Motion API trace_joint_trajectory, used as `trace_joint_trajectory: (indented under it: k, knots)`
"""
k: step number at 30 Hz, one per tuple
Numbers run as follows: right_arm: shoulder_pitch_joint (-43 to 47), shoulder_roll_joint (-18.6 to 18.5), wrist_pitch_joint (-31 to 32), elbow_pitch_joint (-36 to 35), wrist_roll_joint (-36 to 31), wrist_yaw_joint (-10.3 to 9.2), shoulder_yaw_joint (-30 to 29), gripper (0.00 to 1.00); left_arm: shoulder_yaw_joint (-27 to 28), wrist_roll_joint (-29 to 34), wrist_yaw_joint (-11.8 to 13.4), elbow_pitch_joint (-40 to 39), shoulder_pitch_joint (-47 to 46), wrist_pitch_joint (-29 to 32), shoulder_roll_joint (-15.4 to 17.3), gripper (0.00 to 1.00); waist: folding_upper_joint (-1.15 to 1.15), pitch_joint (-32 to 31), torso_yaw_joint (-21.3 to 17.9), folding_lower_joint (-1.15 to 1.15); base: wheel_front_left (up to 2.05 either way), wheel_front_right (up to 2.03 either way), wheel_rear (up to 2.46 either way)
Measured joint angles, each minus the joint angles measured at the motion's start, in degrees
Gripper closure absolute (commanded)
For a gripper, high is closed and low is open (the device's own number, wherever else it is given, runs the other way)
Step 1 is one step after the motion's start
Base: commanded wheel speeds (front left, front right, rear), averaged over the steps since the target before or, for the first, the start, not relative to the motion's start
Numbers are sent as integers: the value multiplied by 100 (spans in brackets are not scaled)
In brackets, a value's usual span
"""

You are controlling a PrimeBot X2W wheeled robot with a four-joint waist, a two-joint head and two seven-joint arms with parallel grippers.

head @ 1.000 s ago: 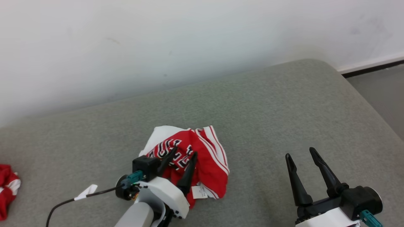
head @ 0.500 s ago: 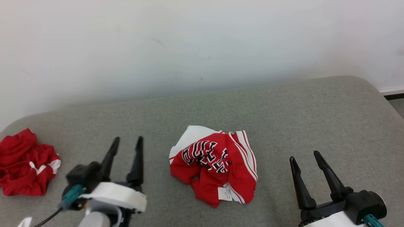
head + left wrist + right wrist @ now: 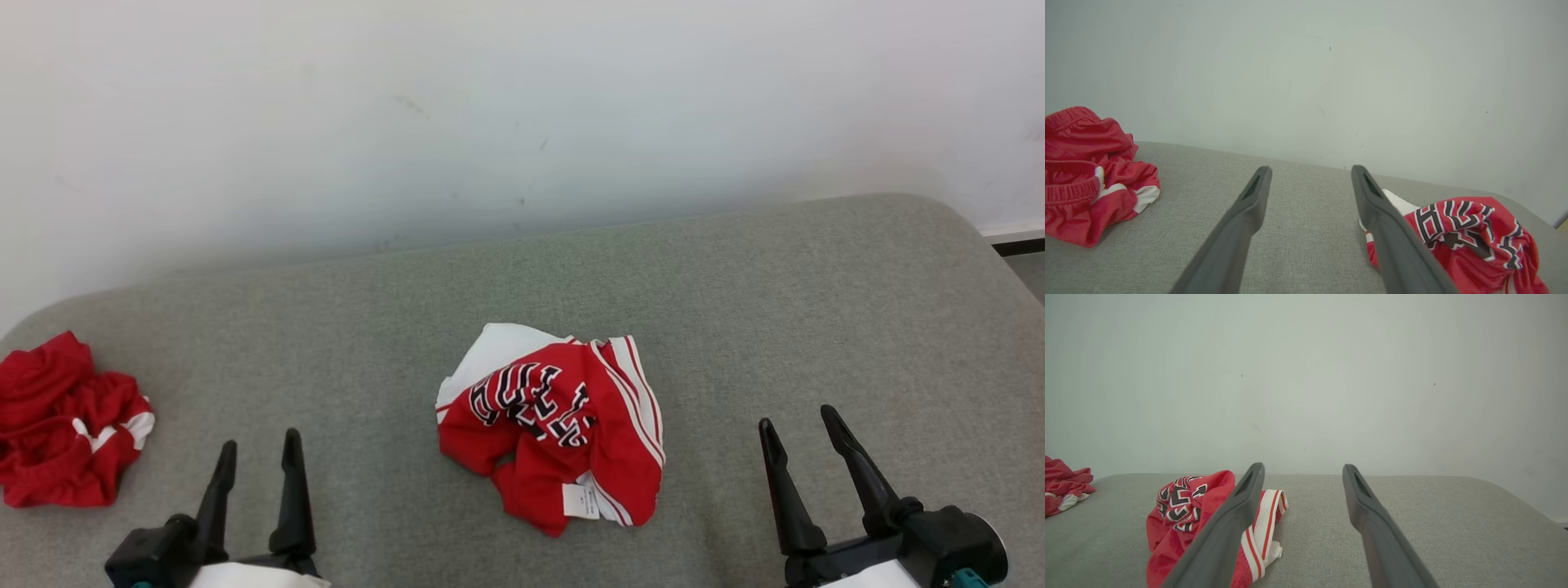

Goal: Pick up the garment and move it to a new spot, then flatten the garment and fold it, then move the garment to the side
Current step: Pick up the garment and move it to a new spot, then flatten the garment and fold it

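Grey cushion [image 3: 775, 310]: crumpled jersey [image 3: 563, 425] likely soft, limp; pinch at its 3 o'clock side. Left gripper [image 3: 260, 439], right gripper [image 3: 797, 416] spread, empty.

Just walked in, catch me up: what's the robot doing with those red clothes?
Nothing is held right now. The left gripper and right gripper are both open, one on each side of the crumpled red jersey, which lies on the grey cushion, not yet flattened or folded. Another red garment sits bunched at the far left.
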Motion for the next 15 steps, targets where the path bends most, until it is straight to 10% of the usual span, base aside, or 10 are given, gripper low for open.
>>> trace_joint_trajectory:
  k: [15]
  knots:
    - [18,1,0,21,-47,0,-33,0,331,399,-327,88,0,0,-235,0,0,-15,-23,0,0,0,0]
